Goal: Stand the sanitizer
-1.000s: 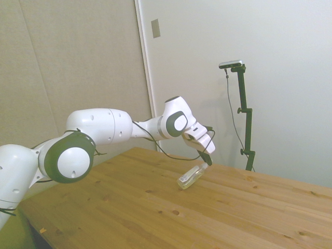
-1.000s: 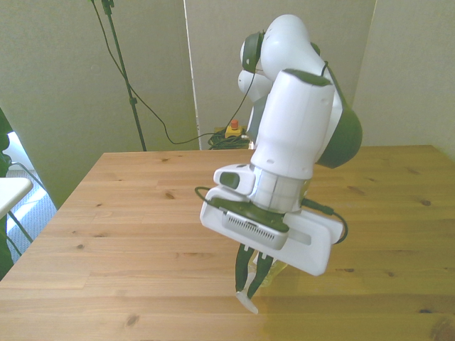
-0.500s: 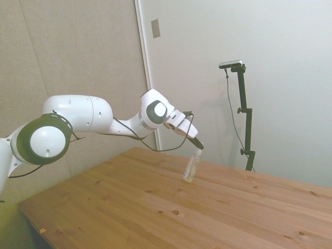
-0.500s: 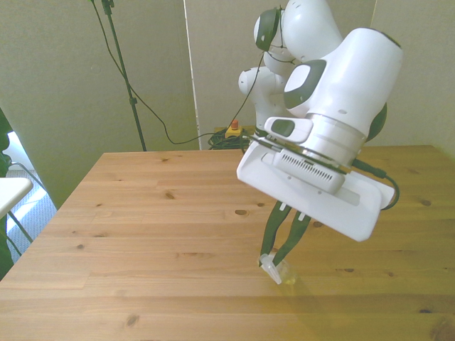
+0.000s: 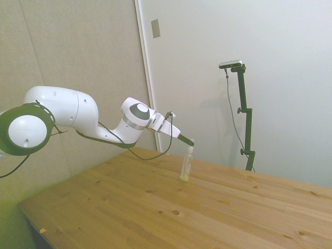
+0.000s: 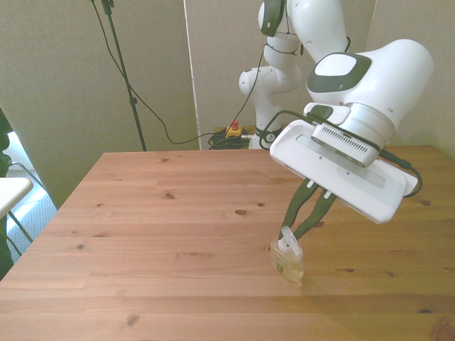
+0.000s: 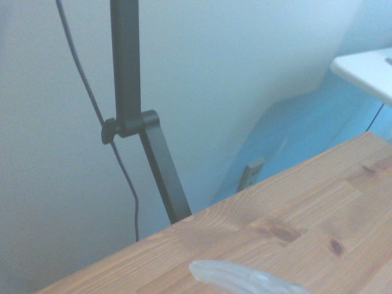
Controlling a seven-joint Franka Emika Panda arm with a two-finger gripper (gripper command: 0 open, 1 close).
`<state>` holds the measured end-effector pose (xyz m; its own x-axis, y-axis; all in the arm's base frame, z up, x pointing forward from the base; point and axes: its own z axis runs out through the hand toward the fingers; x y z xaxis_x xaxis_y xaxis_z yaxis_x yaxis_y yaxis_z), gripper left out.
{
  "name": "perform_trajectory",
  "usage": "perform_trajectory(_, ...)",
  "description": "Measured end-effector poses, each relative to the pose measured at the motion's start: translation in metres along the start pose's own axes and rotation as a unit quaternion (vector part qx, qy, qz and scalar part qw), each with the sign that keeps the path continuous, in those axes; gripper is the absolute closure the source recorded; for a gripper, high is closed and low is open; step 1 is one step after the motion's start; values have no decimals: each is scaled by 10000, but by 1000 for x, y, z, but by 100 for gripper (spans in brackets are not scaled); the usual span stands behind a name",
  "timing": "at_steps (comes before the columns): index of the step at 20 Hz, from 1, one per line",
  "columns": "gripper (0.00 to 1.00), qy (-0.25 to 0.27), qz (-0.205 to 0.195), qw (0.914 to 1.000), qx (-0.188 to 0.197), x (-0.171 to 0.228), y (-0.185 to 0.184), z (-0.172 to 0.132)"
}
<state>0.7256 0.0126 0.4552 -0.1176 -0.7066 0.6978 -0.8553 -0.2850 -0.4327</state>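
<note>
Sanitizer [image 5: 185,167]: a slim clear bottle with yellowish liquid low in the body and a white top. It stands upright on the wooden table [image 5: 155,212], base on the boards, toward the near edge in the front view [image 6: 287,257], right of centre there. The wrist view catches only a blurred clear sliver of it [image 7: 245,279].

Gripper [image 6: 298,229]: its dark fingers [image 6: 293,211] slant down and converge on the bottle's white top, appearing to pinch it; the side view agrees [image 5: 189,144].

Table: pale planks with knots. Behind it are plain off-white walls, a panel seam and a small wall plate [image 5: 155,28]. The front view shows a cable bundle beside the robot's base beyond the far edge.
</note>
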Motion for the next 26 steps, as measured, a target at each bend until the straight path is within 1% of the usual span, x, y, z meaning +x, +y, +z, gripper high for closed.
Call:
perform_trajectory(3, 100, 239, 115, 9996, 116, -9, 10, -6)
perform_trajectory(7, 100, 536, 267, 9980, 196, -21, 20, -7)
perform_trajectory(15, 100, 969, 548, 9930, 385, -31, 26, -7)
perform_trajectory(21, 100, 1032, 613, 9920, 398, -37, 32, -5)
perform_trajectory(22, 0, 1027, 618, 9920, 396, -37, 32, -5)
perform_trajectory(26, 0, 1022, 631, 9919, 413, -39, 33, -5)
